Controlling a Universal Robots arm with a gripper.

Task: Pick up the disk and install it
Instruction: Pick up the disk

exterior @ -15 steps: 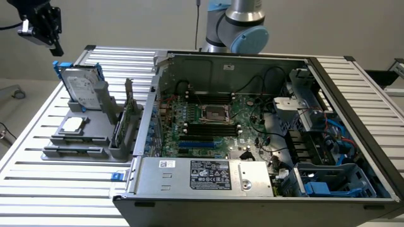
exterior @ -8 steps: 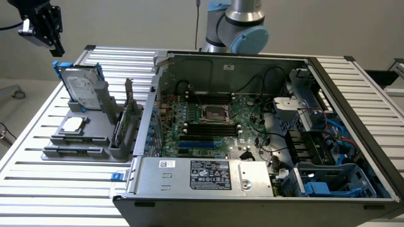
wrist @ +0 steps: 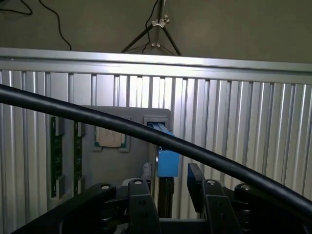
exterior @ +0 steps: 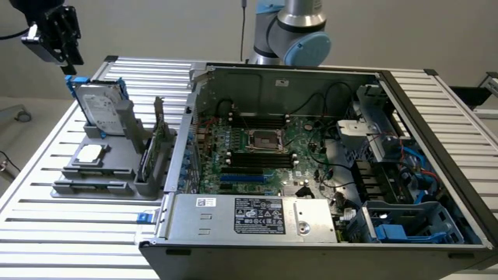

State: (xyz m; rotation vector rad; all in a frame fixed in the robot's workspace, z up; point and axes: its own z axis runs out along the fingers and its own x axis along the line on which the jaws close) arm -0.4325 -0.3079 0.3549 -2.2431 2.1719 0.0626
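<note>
Exterior view: the jaws hang open and empty above the disk (exterior: 101, 108), standing upright in a grey holder (exterior: 101, 175) on the worktop (exterior: 46, 227). Wrist view: its blue frame (wrist: 168, 162) lines up between the jaws; an off-centre grip could tilt it.

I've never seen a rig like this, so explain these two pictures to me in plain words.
The machine is a robot arm that ends in two fingers. One picture comes from a camera standing off the arm. The other comes from a camera on its wrist, looking past the fingers. On the slatted table sits an open computer case. At the exterior view's left is a grey holder with a disk standing upright, a small chip and some cards. The fingers are open, hold nothing, and hang above the disk's blue frame.
</note>
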